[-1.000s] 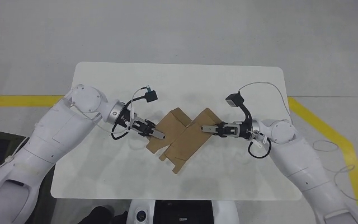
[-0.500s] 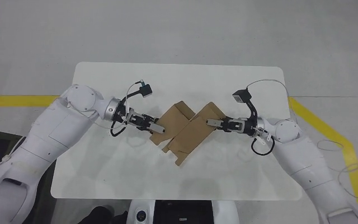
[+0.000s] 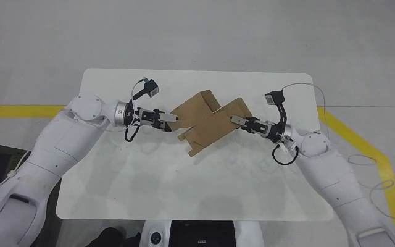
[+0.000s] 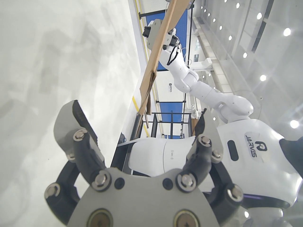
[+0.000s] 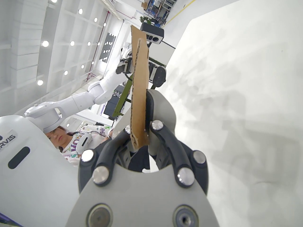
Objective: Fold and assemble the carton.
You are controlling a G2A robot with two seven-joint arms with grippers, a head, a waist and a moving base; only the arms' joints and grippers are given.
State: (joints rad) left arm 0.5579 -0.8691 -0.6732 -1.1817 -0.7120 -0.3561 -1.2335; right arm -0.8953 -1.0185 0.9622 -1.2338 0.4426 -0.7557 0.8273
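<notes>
The flattened brown carton [image 3: 207, 120] hangs over the middle of the white table [image 3: 247, 185], held between the two arms. My right gripper [image 3: 234, 120] is shut on its right edge; in the right wrist view the cardboard [image 5: 139, 83] stands edge-on, pinched between the fingers of that gripper [image 5: 139, 119]. My left gripper [image 3: 170, 118] is at the carton's left edge. In the left wrist view this gripper [image 4: 139, 116] is open, and the carton [image 4: 156, 53] runs edge-on away from the gap, its near corner just ahead of the fingertips.
The table's surface spreads bare around and beneath the carton, with its front edge [image 3: 185, 217] toward the robot. A yellow floor line [image 3: 31, 111] runs past both sides of the table.
Both grippers and the carton have shifted toward the far side of the table, and the carton has turned a little. The right gripper has kept its hold.
</notes>
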